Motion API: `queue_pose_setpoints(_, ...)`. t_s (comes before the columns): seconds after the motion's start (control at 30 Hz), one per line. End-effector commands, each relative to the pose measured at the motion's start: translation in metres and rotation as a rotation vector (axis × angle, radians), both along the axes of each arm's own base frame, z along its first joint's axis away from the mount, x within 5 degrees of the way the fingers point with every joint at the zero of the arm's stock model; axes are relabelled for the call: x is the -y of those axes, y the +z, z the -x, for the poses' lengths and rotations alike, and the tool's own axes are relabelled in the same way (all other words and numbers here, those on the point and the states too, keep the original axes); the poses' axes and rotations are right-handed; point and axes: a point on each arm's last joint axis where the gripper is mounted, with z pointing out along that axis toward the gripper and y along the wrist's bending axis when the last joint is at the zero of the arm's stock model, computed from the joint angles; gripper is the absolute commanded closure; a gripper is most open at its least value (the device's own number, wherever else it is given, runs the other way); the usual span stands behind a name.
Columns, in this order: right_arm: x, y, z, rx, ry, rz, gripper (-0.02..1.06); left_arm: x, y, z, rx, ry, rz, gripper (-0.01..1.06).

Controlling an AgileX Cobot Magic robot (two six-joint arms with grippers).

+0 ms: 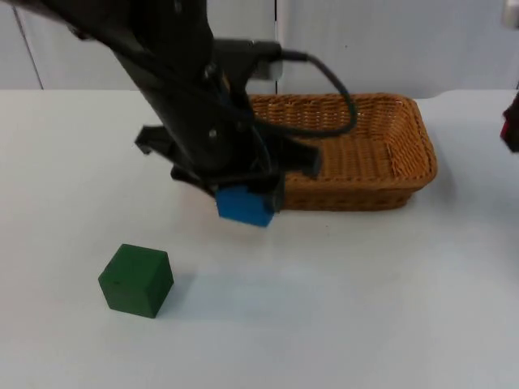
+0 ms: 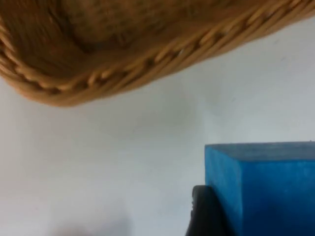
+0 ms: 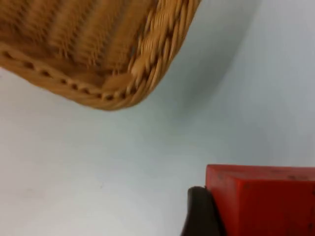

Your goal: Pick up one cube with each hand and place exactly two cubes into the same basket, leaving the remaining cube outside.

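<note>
White table top (image 1: 340, 316): open surface is lying along the near side and right of centre; the grey partition wall (image 1: 381, 40) is closing the far edge.

Rectangular woven wicker basket (image 1: 381, 154): it is standing right of centre toward the far side, its rim upright and its inside showing bare weave.

Left gripper (image 1: 247, 198): it is hanging above the table just near the basket's left near corner, its fingers clamping a solid blue cube (image 1: 243, 207); the left wrist view is showing that blue cube (image 2: 266, 189) against a black fingertip, clear of the basket rim (image 2: 147, 64).

Right gripper (image 3: 256, 231): it is gripping a solid red cube (image 3: 263, 199) above bare table beside a basket corner (image 3: 123, 88).

Solid green cube (image 1: 135, 279): it is resting on the table at near left, well apart from the basket.
</note>
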Motion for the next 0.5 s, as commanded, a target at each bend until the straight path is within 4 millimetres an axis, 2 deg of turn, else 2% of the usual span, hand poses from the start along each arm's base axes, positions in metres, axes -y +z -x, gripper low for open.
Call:
queue_pose_setpoints(0.0, 0.001, 0.029, 0.012, 0.058, 0.015, -0.002, 1.05, -0.001, 0.028, 0.006, 0.042, -0.003, 0.039, 1.05)
queue_pose_setpoints(0.03, 0.001, 0.029, 0.012, 0.058, 0.015, -0.002, 1.05, -0.001, 0.028, 0.006, 0.042, -0.003, 0.039, 1.05)
queue_pose_setpoints(0.2, 0.004, 0.061, 0.027, 0.135, 0.015, -0.019, 1.05, -0.006, 0.062, 0.014, 0.108, -0.004, 0.084, 1.05)
queue_pose_setpoints(0.37, 0.006, 0.08, 0.037, 0.194, 0.012, -0.037, 1.05, -0.009, 0.08, 0.018, 0.153, -0.008, 0.107, 1.05)
queue_pose_setpoints(0.47, 0.006, 0.084, 0.039, 0.203, 0.011, -0.043, 1.05, -0.01, 0.083, 0.019, 0.162, -0.008, 0.113, 1.05)
